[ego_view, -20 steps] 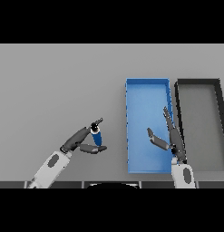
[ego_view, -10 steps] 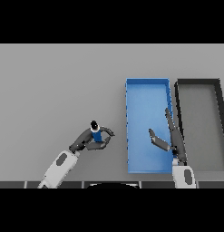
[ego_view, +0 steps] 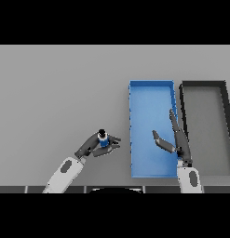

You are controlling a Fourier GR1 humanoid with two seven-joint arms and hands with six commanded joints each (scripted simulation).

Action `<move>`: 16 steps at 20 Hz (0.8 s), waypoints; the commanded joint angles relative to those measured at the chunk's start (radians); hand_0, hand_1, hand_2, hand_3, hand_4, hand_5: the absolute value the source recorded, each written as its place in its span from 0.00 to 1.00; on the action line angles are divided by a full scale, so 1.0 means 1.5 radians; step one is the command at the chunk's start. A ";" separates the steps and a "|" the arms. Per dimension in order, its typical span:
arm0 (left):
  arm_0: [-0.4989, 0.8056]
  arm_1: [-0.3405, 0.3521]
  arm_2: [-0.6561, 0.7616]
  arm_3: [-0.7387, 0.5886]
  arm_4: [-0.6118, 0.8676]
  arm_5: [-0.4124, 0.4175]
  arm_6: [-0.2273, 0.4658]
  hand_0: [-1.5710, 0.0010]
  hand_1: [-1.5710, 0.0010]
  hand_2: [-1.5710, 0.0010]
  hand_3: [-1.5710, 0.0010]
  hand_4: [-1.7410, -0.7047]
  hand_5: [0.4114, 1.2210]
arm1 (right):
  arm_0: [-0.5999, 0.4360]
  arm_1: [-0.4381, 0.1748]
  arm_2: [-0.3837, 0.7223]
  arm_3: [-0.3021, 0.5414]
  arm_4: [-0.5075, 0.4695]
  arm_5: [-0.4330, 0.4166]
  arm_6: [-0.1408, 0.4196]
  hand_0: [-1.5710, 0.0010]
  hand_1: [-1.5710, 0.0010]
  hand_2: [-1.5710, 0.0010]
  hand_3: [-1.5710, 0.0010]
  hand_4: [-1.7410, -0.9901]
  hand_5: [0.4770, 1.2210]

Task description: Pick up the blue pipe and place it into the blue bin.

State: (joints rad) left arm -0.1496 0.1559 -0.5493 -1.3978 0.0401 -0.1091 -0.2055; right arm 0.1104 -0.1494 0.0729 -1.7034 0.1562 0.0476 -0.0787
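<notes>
Your left hand (ego_view: 94, 146) sits low and left of centre in the frame, fingers curled around the blue pipe (ego_view: 103, 139), which stands upright in the grasp with its dark cap on top. The blue bin (ego_view: 151, 91) lies to the right of it, well apart. Your right hand (ego_view: 176, 138) hangs over the bin's lower right part, fingers straight and spread, holding nothing. A black bin (ego_view: 203, 84) sits at the right edge.

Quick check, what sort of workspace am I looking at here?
Likely a bare sorting bench: a plain grey table holding only a blue bin and a black bin side by side, with a blue pipe to sort.
</notes>
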 commanded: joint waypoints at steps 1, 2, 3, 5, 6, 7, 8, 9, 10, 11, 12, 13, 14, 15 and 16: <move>0.000 0.003 0.005 -0.010 -0.002 0.004 -0.004 0.07 0.06 0.05 0.05 0.25 0.96 | 0.004 0.006 0.006 -0.007 -0.003 0.003 -0.008 1.00 1.00 1.00 1.00 0.70 0.20; -0.006 -0.006 0.005 -0.027 0.000 0.006 0.001 0.05 0.04 0.04 0.04 0.26 0.97 | -0.002 0.003 0.001 -0.007 -0.007 0.004 -0.002 1.00 1.00 1.00 1.00 0.69 0.21; -0.011 -0.012 0.010 -0.030 0.003 0.003 -0.002 0.04 0.04 0.03 0.03 0.26 0.97 | -0.002 0.006 0.004 -0.005 -0.003 0.002 0.000 1.00 1.00 1.00 1.00 0.68 0.21; -0.017 -0.014 0.014 -0.060 0.008 -0.004 0.005 0.03 0.02 0.02 0.02 0.26 0.98 | -0.004 0.000 0.002 0.000 0.007 -0.003 -0.002 1.00 1.00 1.00 1.00 0.69 0.22; -0.023 -0.013 0.019 -0.077 0.015 -0.009 0.016 0.02 0.02 0.02 0.02 0.26 0.99 | -0.007 -0.001 0.002 -0.002 0.011 -0.006 0.003 1.00 1.00 1.00 1.00 0.70 0.22; -0.028 -0.019 0.015 -0.089 0.014 -0.012 0.029 0.02 0.01 0.01 0.01 0.27 0.99 | -0.012 0.000 0.004 0.000 0.015 -0.008 0.010 1.00 1.00 1.00 1.00 0.72 0.22; -0.040 -0.024 0.015 -0.095 0.011 -0.017 0.034 0.01 0.01 0.01 0.01 0.27 0.99 | -0.005 0.002 0.008 0.003 0.021 -0.009 -0.004 1.00 1.00 1.00 1.00 0.73 0.22; -0.048 -0.031 0.012 -0.098 0.006 -0.021 0.041 0.01 0.01 0.01 0.01 0.27 0.99 | -0.003 0.002 0.007 0.003 0.023 -0.012 -0.007 1.00 1.00 1.00 1.00 0.74 0.22; -0.057 -0.031 0.016 -0.109 0.010 -0.029 0.051 0.01 0.01 0.01 0.01 0.27 0.99 | -0.004 -0.001 0.005 0.006 0.022 -0.010 -0.010 1.00 1.00 1.00 1.00 0.75 0.22; -0.062 -0.033 0.016 -0.114 0.006 -0.032 0.057 0.01 0.01 0.01 0.01 0.27 1.00 | 0.001 -0.006 0.003 0.002 0.021 -0.008 -0.013 1.00 1.00 1.00 1.00 0.76 0.22; -0.062 -0.035 0.016 -0.122 0.007 -0.037 0.068 0.01 0.00 0.00 0.00 0.26 1.00 | -0.006 -0.005 0.002 0.006 0.023 -0.011 -0.006 1.00 1.00 1.00 1.00 0.77 0.22; -0.059 -0.031 0.016 -0.130 0.006 -0.043 0.073 0.00 0.00 0.00 0.00 0.26 1.00 | -0.001 0.000 0.007 0.001 0.025 -0.012 -0.013 1.00 1.00 1.00 1.00 0.78 0.22; -0.047 -0.032 0.008 -0.142 0.003 -0.048 0.076 0.00 0.00 0.00 0.00 0.26 1.00 | 0.003 -0.006 -0.002 0.007 0.020 -0.011 -0.017 1.00 1.00 1.00 1.00 0.78 0.22; -0.050 -0.041 0.007 -0.138 -0.005 -0.045 0.088 0.00 0.00 0.00 0.00 0.26 1.00 | 0.005 -0.007 0.001 0.000 0.021 -0.010 -0.023 1.00 1.00 1.00 1.00 0.79 0.22; -0.052 -0.045 0.011 -0.136 -0.007 -0.045 0.098 0.00 0.00 0.00 0.00 0.26 1.00 | 0.010 -0.007 0.003 -0.008 0.026 -0.013 -0.024 1.00 1.00 1.00 1.00 0.79 0.22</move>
State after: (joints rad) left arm -0.2272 0.0889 -0.5323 -1.6011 0.0279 -0.1776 -0.0586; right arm 0.1255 -0.1602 0.0770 -1.7156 0.1949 0.0280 -0.1174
